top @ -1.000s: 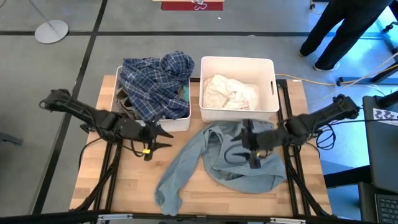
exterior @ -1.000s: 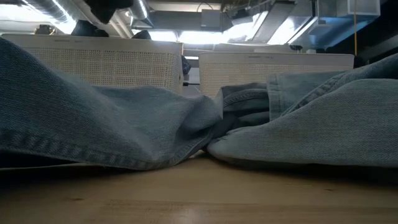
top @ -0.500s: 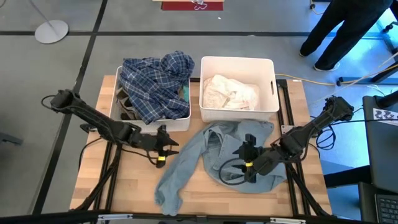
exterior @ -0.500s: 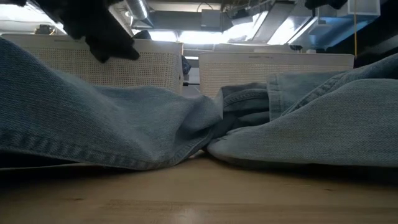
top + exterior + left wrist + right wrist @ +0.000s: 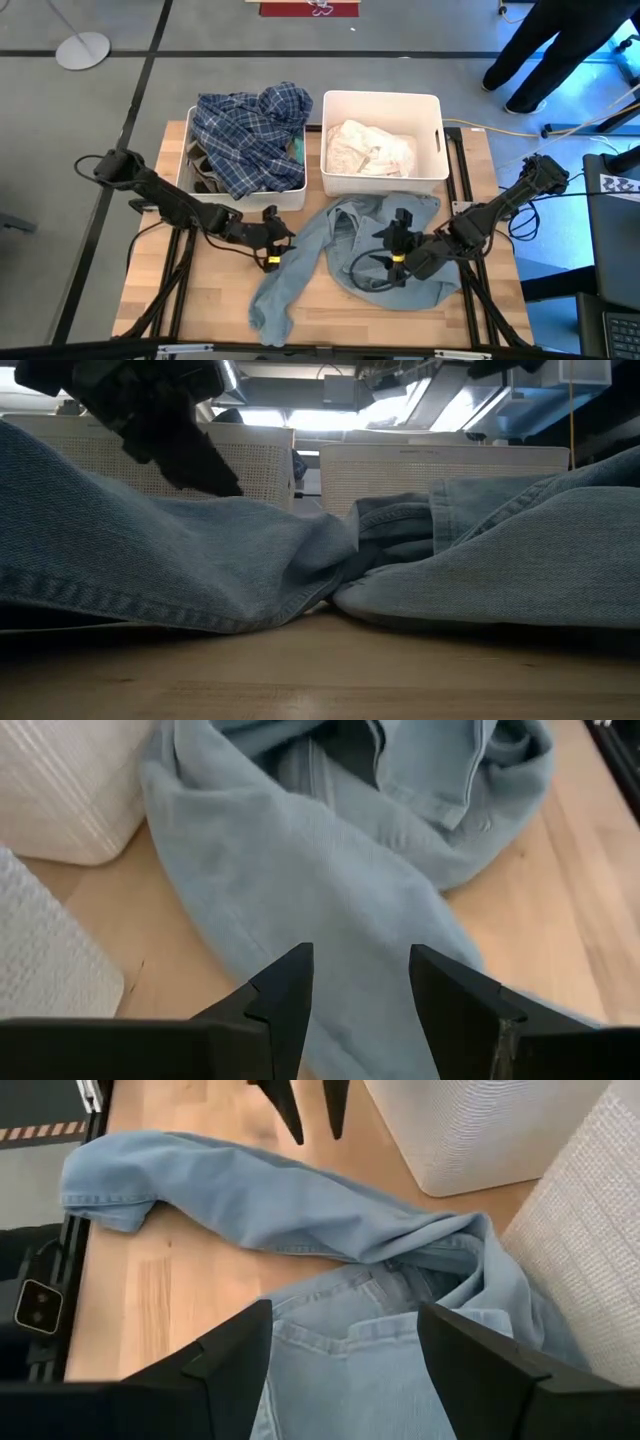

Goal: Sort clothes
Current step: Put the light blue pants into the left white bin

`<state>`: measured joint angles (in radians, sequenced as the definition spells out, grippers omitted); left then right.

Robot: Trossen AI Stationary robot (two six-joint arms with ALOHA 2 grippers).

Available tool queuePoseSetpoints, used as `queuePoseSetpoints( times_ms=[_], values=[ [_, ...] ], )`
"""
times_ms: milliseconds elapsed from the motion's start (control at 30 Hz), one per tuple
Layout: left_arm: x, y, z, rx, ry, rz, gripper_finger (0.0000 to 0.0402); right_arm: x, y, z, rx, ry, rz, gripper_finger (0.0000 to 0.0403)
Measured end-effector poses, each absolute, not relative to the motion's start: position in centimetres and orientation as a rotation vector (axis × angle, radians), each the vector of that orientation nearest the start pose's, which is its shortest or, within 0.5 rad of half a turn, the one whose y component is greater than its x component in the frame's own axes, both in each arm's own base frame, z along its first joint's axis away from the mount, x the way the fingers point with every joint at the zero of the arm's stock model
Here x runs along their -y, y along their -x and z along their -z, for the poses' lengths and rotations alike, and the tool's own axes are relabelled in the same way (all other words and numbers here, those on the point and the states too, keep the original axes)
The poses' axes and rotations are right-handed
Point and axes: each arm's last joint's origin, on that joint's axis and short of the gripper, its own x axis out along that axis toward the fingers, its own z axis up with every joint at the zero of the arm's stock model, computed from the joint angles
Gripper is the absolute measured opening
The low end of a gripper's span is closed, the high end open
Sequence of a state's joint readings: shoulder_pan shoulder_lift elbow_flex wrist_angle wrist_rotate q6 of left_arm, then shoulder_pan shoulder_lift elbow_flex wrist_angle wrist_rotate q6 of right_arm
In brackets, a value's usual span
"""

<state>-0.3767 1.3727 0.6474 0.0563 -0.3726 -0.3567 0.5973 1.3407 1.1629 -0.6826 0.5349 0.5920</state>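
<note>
Light blue denim jeans (image 5: 345, 215) lie spread on the wooden table (image 5: 200, 300). One leg (image 5: 285, 285) runs toward the near left. My left gripper (image 5: 282, 238) hovers open just above that leg (image 5: 330, 870), and in the low view (image 5: 205, 465) it stands clear of the denim (image 5: 480, 560). My right gripper (image 5: 385, 248) is open over the jeans' waist and pocket part (image 5: 340, 1330), its fingers wide apart. A blue plaid shirt (image 5: 250, 130) is heaped in the left white bin (image 5: 296, 196). White clothes (image 5: 370, 150) lie in the right bin (image 5: 430, 120).
The two bins stand side by side along the table's far edge. Bare wood shows at the near left and the near edge. A person (image 5: 545, 50) stands on the floor beyond the far right corner. A round stand base (image 5: 82, 48) sits on the floor at the far left.
My left gripper has come down and moved toward the table's right and near edge, ending just over the jeans' leg. My right gripper has sunk a little toward the near edge and rolled about its own line. Both stay open. The jeans have not moved.
</note>
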Motion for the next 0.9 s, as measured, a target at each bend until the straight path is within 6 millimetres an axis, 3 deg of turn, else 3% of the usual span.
queuePoseSetpoints(
  times_ms=[200, 467, 733, 900],
  values=[
    [8.9, -25.3, -18.9, -0.582, 0.088, -0.093, 0.0159, -12.8, -24.1, -30.7, -0.692, -0.086, 0.198, 0.0253],
    [8.9, -25.3, -18.9, -0.579, 0.083, -0.090, 0.0159, -10.6, -25.5, -30.6, -0.693, -0.255, 0.262, 0.0260],
    [8.9, -25.3, -18.9, -0.578, 0.074, -0.087, 0.0159, -10.7, -26.3, -28.6, -0.835, -0.261, 0.252, 0.0351],
    [8.9, -25.5, -18.4, -0.591, 0.081, -0.097, 0.0159, -10.4, -24.3, -27.5, -1.096, -0.389, 0.308, 0.0375]
  ],
)
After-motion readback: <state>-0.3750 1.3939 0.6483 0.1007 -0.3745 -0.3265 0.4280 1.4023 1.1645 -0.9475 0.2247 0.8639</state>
